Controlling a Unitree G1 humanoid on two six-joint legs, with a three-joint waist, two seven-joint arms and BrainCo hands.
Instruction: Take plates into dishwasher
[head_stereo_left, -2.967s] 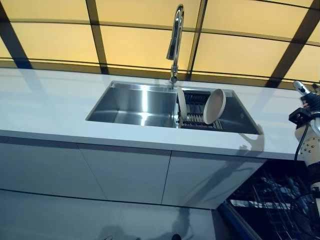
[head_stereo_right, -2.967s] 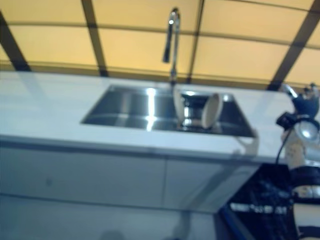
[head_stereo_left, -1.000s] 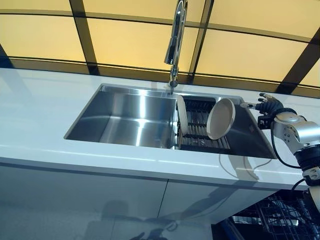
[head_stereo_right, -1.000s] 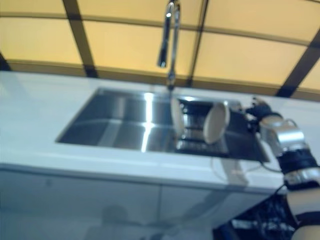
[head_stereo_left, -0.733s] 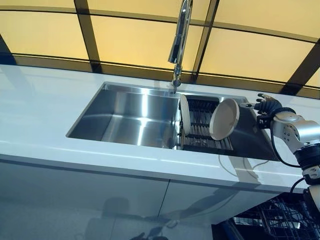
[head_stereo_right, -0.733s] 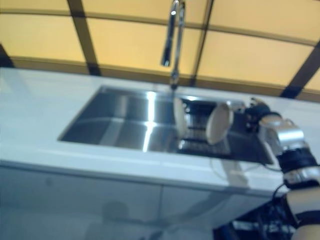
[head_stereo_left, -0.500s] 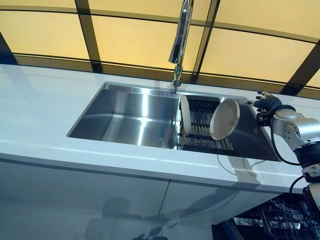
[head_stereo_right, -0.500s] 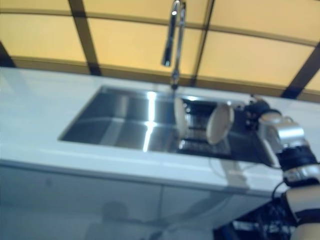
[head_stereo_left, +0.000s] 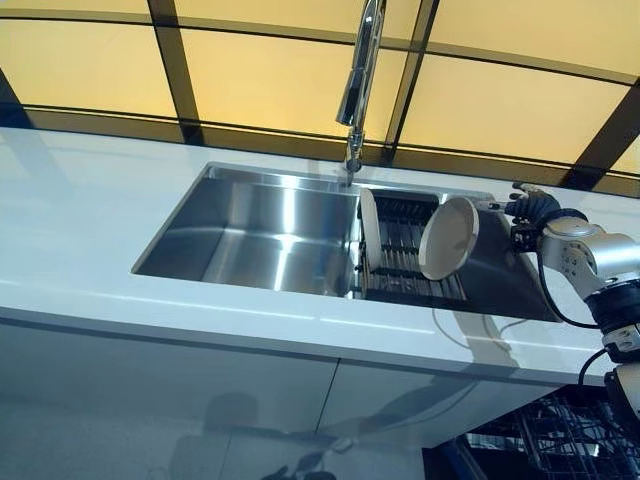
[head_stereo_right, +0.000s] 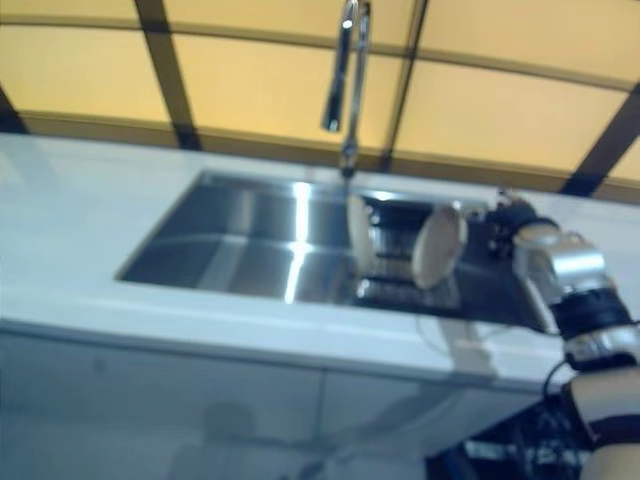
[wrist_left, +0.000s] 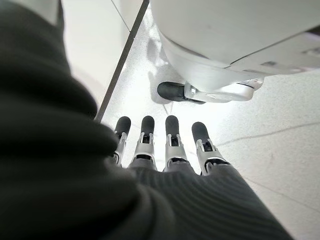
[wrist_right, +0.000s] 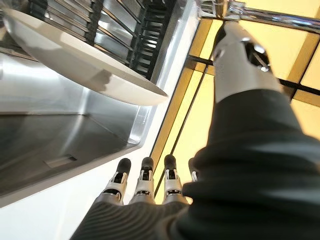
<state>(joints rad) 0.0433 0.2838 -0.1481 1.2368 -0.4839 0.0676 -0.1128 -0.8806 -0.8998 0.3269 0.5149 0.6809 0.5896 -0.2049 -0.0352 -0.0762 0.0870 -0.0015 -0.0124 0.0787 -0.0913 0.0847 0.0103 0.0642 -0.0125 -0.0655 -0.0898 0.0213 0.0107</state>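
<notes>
Left half of the sink (head_stereo_left: 250, 225) is sitting wide open. On the right, the rack (head_stereo_left: 405, 250) and two upright plates (head_stereo_left: 447, 238) are crowding things, and the faucet (head_stereo_left: 358, 80) is hanging overhead.

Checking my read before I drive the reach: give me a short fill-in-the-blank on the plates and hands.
1. Both plates stand on edge in the dark rack inside the ____.
2. The robot's ____ hand is beside the tilted plate.
3. The upright plate stands almost below the ____.
4. The left hand holds ____, fingers straight.

Missing words: sink; right; faucet; nothing
</notes>
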